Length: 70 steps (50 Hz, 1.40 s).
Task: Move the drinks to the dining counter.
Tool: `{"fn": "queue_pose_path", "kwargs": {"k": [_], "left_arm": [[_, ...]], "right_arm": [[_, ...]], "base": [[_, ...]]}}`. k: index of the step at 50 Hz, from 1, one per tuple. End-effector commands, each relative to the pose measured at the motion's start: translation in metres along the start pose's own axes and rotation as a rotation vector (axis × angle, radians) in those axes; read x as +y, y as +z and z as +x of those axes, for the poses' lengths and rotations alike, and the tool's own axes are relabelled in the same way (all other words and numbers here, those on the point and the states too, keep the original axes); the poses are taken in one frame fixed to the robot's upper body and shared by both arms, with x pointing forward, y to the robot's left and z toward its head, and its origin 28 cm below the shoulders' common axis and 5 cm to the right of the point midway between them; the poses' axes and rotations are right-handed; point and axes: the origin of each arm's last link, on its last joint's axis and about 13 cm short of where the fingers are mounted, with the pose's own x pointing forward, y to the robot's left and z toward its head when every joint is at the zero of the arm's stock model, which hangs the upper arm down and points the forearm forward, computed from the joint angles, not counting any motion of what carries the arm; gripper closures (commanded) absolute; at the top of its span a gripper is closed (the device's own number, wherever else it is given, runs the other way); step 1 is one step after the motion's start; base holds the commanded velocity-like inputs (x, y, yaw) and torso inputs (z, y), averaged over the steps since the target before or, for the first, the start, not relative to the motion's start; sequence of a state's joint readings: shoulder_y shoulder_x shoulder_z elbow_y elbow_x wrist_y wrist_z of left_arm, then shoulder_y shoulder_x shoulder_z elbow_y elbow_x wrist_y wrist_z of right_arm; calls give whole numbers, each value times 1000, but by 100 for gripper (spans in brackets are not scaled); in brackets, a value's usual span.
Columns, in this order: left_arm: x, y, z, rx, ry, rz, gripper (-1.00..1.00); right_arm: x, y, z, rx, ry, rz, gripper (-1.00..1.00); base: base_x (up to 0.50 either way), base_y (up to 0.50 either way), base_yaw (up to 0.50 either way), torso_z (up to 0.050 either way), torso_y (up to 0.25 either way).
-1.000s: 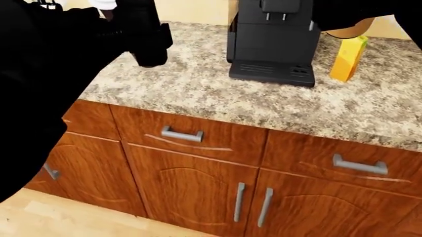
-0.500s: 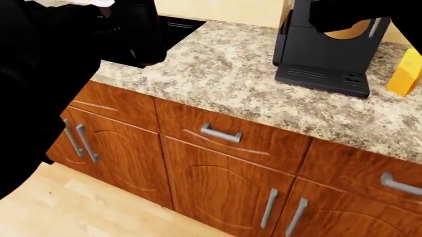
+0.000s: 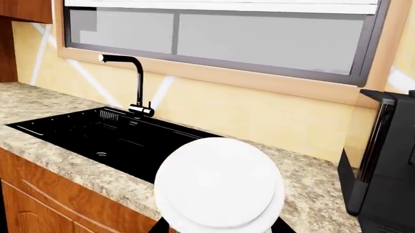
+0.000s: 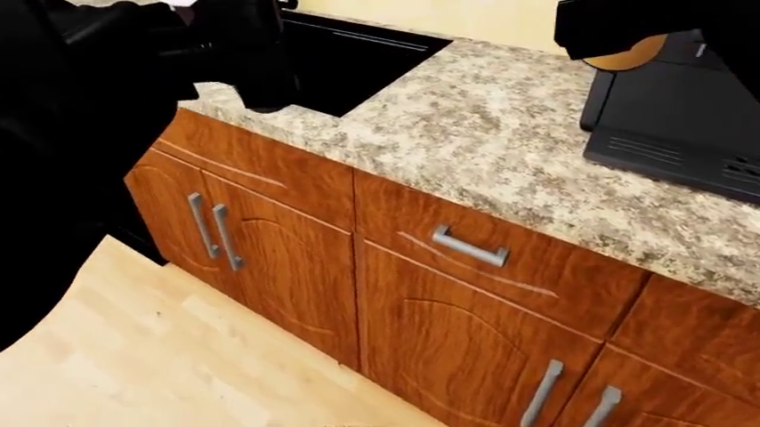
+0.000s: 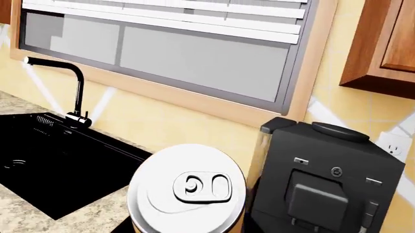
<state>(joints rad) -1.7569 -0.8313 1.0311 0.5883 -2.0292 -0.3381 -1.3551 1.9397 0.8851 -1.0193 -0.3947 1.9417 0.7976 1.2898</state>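
Above the sink counter (image 4: 475, 133), both arms carry upright drinks: left fingers clamp the cup (image 3: 219, 187), right fingers the can (image 5: 188, 191).

Open granite table (image 4: 475, 124) runs bare between the black sink (image 4: 344, 58) and the coffee machine (image 4: 677, 120), giving a hand free passage there, while the faucet (image 3: 133, 85) rises behind the basin and the machine's dark bulk blocks the far side.

Both tools' jaws are partly hidden: of the drinks, only the cup's white lid (image 3: 219, 183) and the can's silver top (image 5: 188, 189) show, bodies cut off.
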Motion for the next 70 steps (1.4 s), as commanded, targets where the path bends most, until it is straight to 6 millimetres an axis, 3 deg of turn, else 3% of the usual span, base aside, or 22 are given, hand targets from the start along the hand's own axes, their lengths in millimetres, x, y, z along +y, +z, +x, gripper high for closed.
{"fn": "queue_pose_path", "kwargs": {"k": [1,70], "left_arm": [[0,5,-1,-20,1,-20,100],[1,8,-3,-33,1,-25,100]], "right_arm": [[-1,2,0,-17,-7,-9,100],[0,2,0,-20,-2,-15,100]], "base": [[0,0,500,0,0],[0,0,500,0,1]]}}
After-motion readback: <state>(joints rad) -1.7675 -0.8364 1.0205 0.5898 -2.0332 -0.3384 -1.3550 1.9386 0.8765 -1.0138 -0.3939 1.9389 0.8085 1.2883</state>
